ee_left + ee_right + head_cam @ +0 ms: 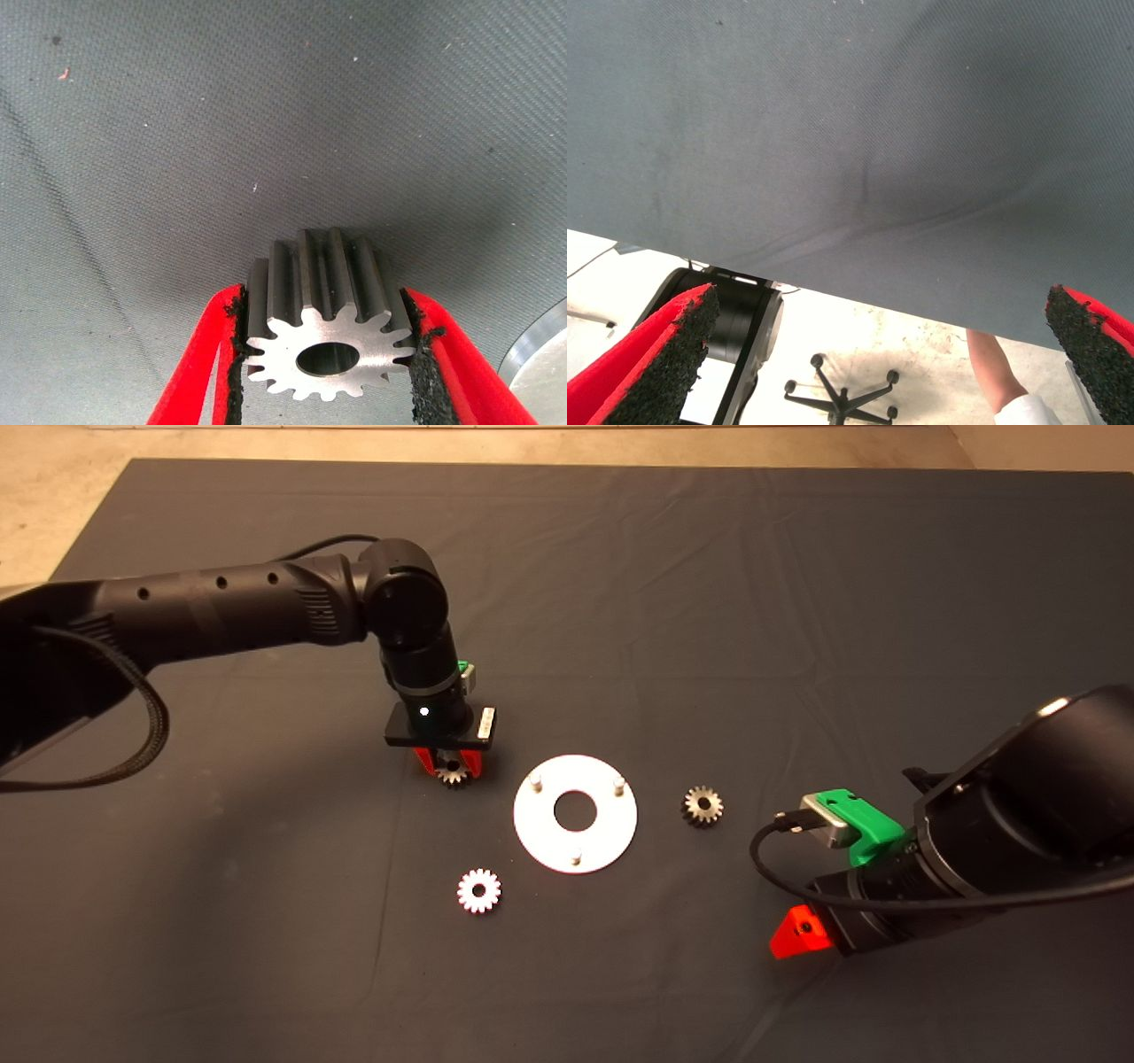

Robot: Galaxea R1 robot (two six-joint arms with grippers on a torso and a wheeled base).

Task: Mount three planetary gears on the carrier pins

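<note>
The white disc (pixel 575 813) lies mid-mat with three bare carrier pins (pixel 535 783), (pixel 618 785), (pixel 576 857) standing on it. My left gripper (pixel 451 769) stands just left of the disc, shut on a planetary gear (pixel 328 329); that gear (pixel 453 775) shows between the red fingers (pixel 208 345), pressed by both black pads. A second gear (pixel 479 890) lies on the mat in front of the disc to its left. A third gear (pixel 702 806) lies to the right of the disc. My right gripper (pixel 877 354) waits at the lower right, open and holding nothing.
The dark mat (pixel 620 584) stretches wide behind the disc. The disc's edge (pixel 540 363) shows beside the held gear in the left wrist view. Beyond the mat's edge the right wrist view shows pale floor, an office chair base (pixel 842 394) and a person's arm (pixel 997 376).
</note>
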